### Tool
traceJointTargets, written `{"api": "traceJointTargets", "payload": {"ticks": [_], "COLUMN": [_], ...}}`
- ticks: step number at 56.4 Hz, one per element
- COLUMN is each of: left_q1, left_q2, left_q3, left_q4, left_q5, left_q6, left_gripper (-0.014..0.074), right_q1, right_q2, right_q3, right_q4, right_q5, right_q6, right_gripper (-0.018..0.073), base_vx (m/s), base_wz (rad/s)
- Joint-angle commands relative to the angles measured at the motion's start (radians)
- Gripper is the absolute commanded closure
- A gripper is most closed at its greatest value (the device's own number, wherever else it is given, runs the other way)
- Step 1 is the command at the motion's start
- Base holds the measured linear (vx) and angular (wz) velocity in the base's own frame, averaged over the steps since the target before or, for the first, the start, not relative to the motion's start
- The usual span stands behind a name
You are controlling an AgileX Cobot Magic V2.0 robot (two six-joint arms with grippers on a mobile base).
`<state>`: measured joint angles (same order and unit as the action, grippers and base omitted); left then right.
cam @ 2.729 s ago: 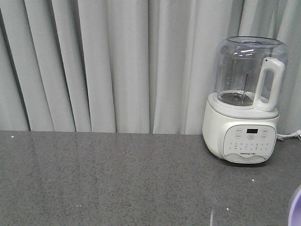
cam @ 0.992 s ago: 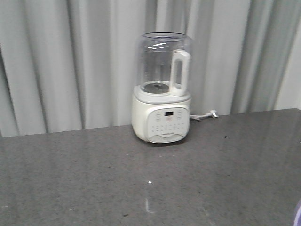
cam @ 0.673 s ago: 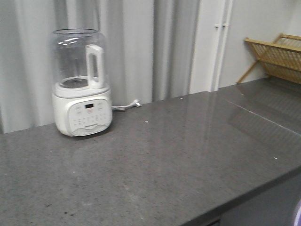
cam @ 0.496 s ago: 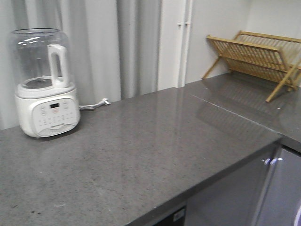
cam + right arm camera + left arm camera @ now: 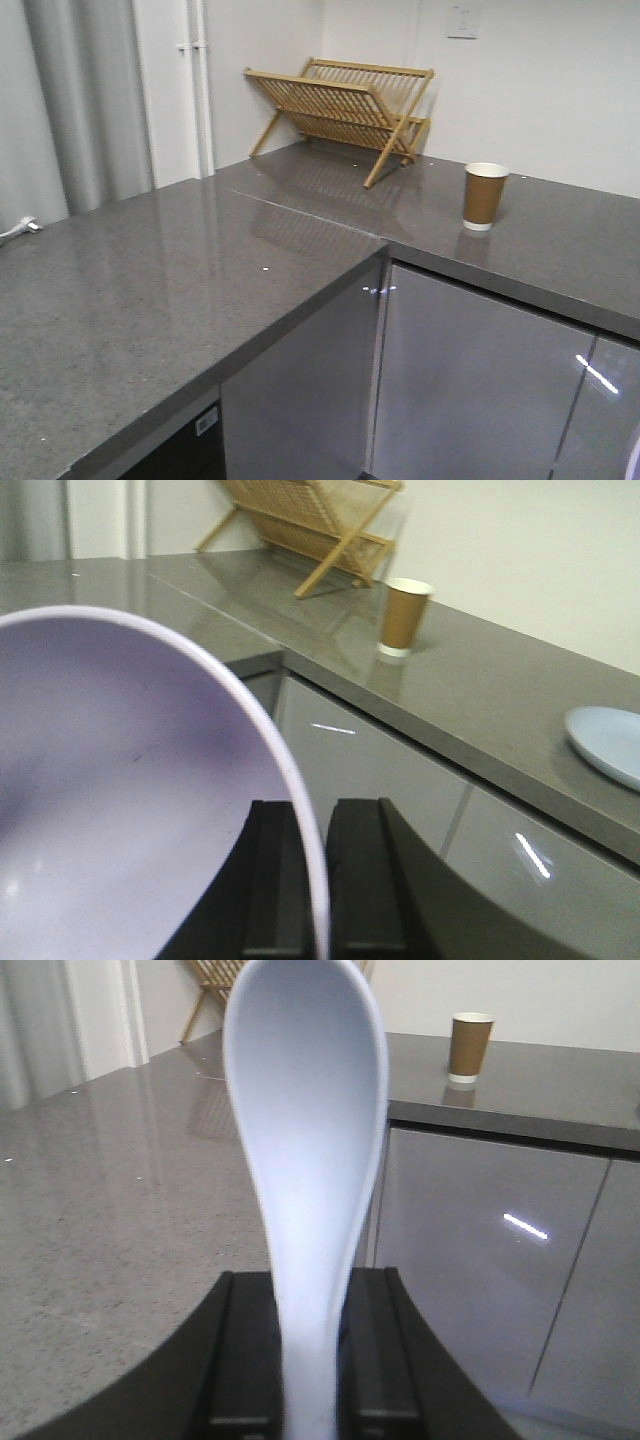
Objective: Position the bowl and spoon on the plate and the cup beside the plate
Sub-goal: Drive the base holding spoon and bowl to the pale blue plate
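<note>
You're looking at an L-shaped grey countertop (image 5: pixel 150 300) with a wooden dish rack (image 5: pixel 340 110) standing open at its far corner, against the white wall. The cup (image 5: pixel 486 196) stands upright on the counter to the right of the rack and a little nearer you, well apart from it. Far left of the rack you have a grey curtain (image 5: pixel 70 100), with a white plug (image 5: pixel 20 228) lying on the counter beneath it. Glossy grey cabinet doors (image 5: pixel 470 370) sit below the counter, in front of the rack.
</note>
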<state>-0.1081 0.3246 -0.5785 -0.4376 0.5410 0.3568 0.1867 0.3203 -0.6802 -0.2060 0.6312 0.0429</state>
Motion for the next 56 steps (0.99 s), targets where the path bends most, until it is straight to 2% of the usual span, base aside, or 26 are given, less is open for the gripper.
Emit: {"api": "traceJointTargets", "payload": {"ticks": [1,26,56], "left_q1": [-0.008,-0.007,-0.007], "left_q2": [0.009,0.007,0.007], "left_q3": [-0.025,-0.025,-0.025], "left_q4": [-0.024,-0.024,-0.024], "left_q5": [-0.071,-0.07,-0.071], "left_q6": [-0.003,-0.003,-0.003], "left_gripper": [0.0596,0.0596,0.0596], "right_q1": [0.002,0.002,0.002], "right_q2": [0.012,0.012,0.012], "right_q3": [-0.026,-0.026,-0.026], "right_q4": [-0.017,-0.017,-0.017], "right_q5": [-0.083,-0.084,-0.084], "right_q6": [-0.009,-0.009,-0.009], "right_gripper": [0.0568,0.0568,0.0568], "base_vx": [-0.09,-0.01,0.19], "base_wz": [-0.52,-0.53,-0.59]}}
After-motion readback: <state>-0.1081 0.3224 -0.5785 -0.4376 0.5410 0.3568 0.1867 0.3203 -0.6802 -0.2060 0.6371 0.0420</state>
